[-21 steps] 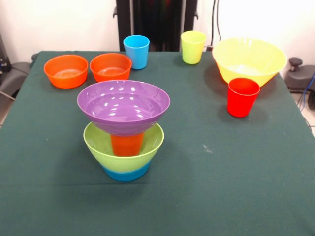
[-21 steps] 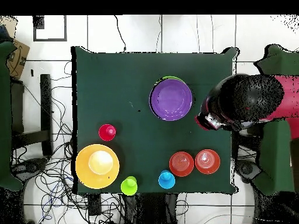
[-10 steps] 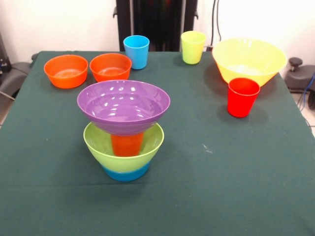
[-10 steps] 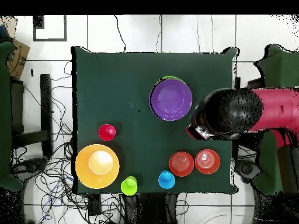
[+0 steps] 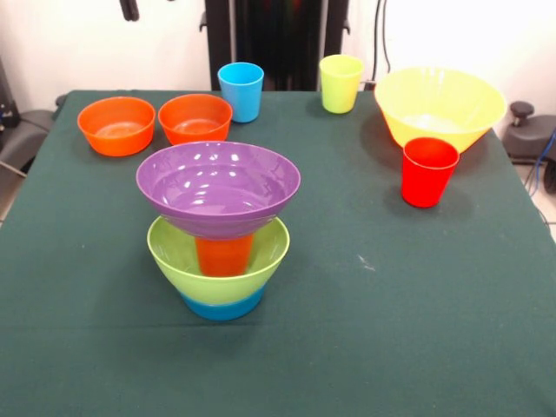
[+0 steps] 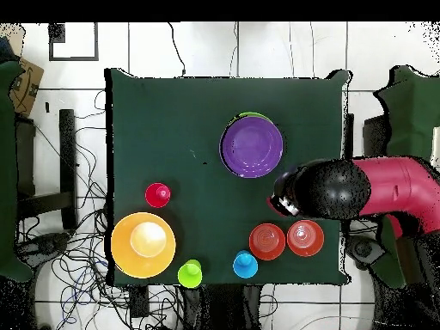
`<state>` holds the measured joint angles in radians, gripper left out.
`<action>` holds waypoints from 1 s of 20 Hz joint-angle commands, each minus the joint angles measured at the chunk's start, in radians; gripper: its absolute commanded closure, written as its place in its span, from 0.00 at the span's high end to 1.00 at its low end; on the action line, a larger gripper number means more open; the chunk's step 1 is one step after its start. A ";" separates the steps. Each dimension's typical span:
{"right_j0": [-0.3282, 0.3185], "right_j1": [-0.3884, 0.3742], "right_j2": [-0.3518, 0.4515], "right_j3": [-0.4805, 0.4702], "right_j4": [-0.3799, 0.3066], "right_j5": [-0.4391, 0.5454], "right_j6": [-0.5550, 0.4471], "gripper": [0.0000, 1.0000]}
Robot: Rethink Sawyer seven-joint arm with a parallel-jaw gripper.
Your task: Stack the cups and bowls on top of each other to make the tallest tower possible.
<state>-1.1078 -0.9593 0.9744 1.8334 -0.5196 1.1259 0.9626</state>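
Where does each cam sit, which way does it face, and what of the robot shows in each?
Front view: at the table's side, facing across it, the robot to its left; looks at the tower, purple bowl on top; only a dark gripper tip at the top edge.
Overhead view: above, straight down; the red and black arm reaches in from the right, near the two orange bowls.
Shared: the tower, yellow bowl, red cup.

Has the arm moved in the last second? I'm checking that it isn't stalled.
Yes. In the overhead view the arm has swung in over the table edge, down-left toward the two orange bowls.
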 commanded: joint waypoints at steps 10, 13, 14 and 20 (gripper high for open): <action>0.016 0.031 -0.149 0.240 -0.108 -0.245 0.129 1.00; 0.023 0.050 -0.177 0.263 -0.132 -0.298 0.148 1.00; 0.030 0.048 -0.189 0.268 -0.142 -0.304 0.156 1.00; 0.063 0.042 -0.243 0.300 -0.170 -0.367 0.189 1.00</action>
<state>-1.1122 -0.9537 0.8365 2.0394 -0.5968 0.8603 0.9655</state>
